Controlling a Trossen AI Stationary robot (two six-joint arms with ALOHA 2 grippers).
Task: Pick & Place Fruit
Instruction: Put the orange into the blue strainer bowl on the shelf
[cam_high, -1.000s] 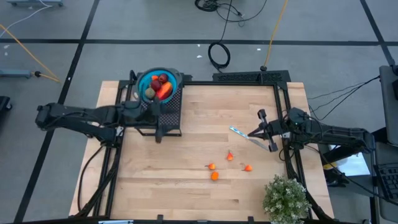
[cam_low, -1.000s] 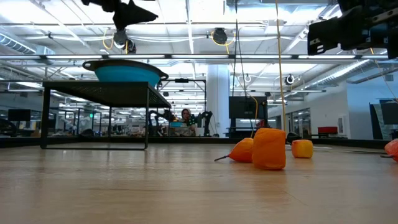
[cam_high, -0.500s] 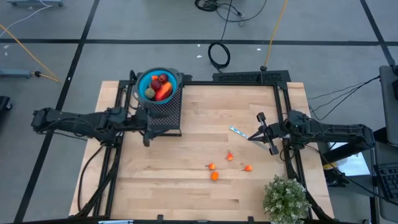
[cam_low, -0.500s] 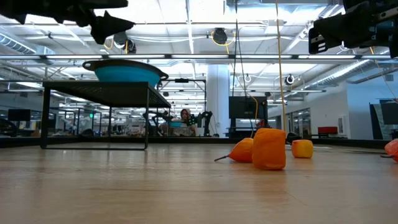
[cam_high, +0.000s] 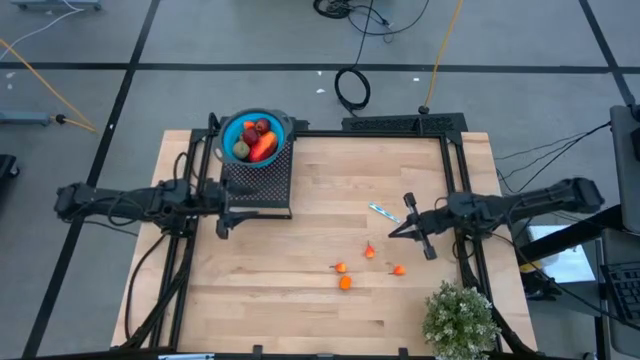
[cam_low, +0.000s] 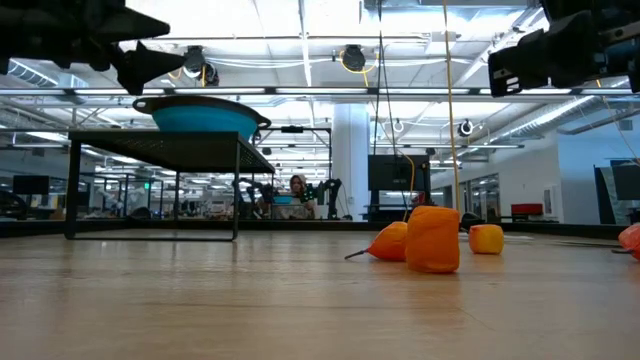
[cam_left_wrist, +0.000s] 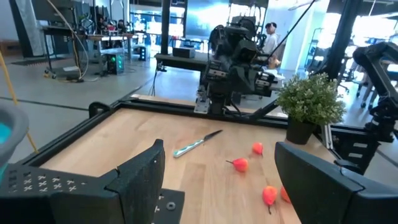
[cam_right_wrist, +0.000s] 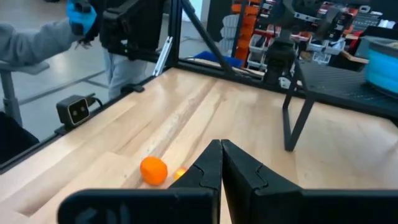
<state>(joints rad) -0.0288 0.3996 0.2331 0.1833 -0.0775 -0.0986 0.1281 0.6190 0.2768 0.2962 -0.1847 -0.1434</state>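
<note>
A blue bowl (cam_high: 228, 133) stands on a black rack (cam_high: 262, 178) at the table's far left. In it lie a red-orange fruit (cam_high: 264, 146), a brownish-green one (cam_high: 241, 150) and a dark red one (cam_high: 262, 126). Several tiny orange fruits (cam_high: 345, 283) (cam_left_wrist: 240, 164) lie on the wood right of centre, one of them (cam_right_wrist: 153, 170) ahead of my right gripper. My left gripper (cam_high: 222, 208) (cam_left_wrist: 219, 149) hovers open at the rack's near left corner, holding nothing. My right gripper (cam_high: 392, 233) (cam_right_wrist: 221, 150) hovers shut near the right side, above the table beside a silvery-blue utensil (cam_high: 383, 211).
A bushy potted plant (cam_high: 460, 318) stands at the near right corner. A black frame (cam_high: 404, 124) runs along the far and side edges. Bare wood spreads over the near left. Beyond the table, the right wrist view shows a person's grey sleeve (cam_right_wrist: 37, 43).
My left gripper has drawn back toward the table's left edge, along the rack's near side, and has sunk a little, still open. My right gripper, still shut, has swung toward the near edge and a little to the left, away from the utensil. The fruits have not moved.
</note>
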